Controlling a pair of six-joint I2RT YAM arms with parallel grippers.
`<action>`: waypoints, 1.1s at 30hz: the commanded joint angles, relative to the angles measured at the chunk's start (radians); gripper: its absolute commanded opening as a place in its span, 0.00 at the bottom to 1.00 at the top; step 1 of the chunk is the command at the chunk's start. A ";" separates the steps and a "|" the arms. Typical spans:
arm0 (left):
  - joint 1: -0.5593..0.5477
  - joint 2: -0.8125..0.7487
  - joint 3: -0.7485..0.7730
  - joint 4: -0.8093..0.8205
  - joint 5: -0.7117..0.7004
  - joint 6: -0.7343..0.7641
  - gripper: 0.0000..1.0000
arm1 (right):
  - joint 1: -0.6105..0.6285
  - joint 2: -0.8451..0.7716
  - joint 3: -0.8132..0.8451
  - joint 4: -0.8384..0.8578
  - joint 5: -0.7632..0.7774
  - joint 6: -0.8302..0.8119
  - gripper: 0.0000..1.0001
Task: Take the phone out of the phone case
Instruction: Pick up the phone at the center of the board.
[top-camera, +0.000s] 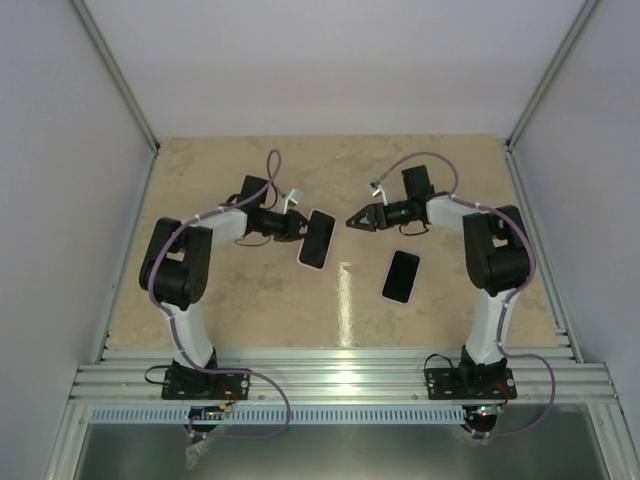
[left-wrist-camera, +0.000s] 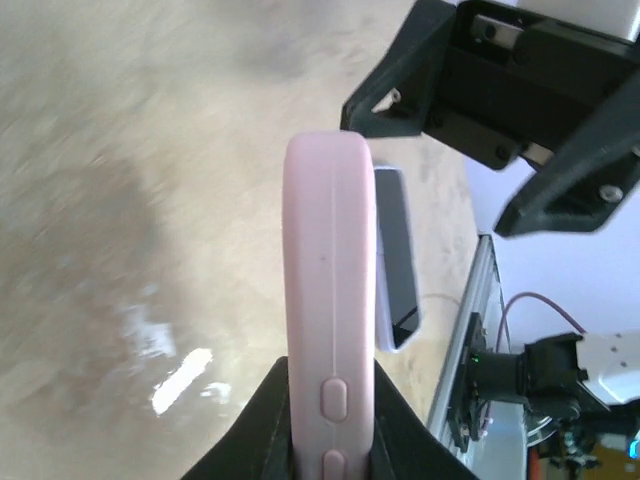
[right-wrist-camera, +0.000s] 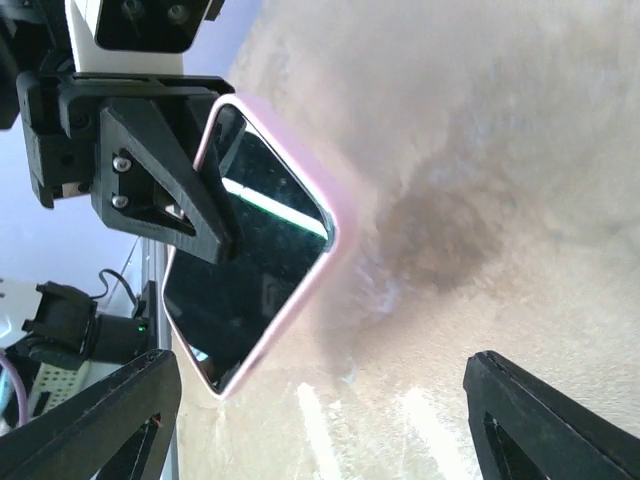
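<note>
My left gripper (top-camera: 297, 226) is shut on one end of a pink phone case (top-camera: 316, 240) and holds it above the table. In the left wrist view the case (left-wrist-camera: 330, 280) stands edge-on between my fingers (left-wrist-camera: 262, 425), side buttons showing. In the right wrist view the case (right-wrist-camera: 255, 270) shows a dark glossy face inside the pink rim; I cannot tell whether that is a screen. A dark phone (top-camera: 401, 276) with a pale rim lies flat on the table, also in the left wrist view (left-wrist-camera: 395, 260). My right gripper (top-camera: 352, 222) is open and empty, facing the case from the right.
The beige tabletop (top-camera: 250, 300) is bordered by aluminium rails at the near edge (top-camera: 340, 375) and grey walls on the other sides. Purple cables loop off both arms.
</note>
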 joint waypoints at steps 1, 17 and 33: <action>-0.002 -0.181 0.133 -0.213 0.122 0.175 0.00 | -0.025 -0.168 0.066 -0.155 -0.033 -0.124 0.78; -0.003 -0.484 0.280 0.144 0.046 -0.224 0.00 | 0.116 -0.375 0.359 -0.110 -0.146 -0.013 0.64; -0.004 -0.536 0.207 0.155 0.127 -0.207 0.00 | 0.115 -0.392 0.434 -0.063 -0.206 0.112 0.49</action>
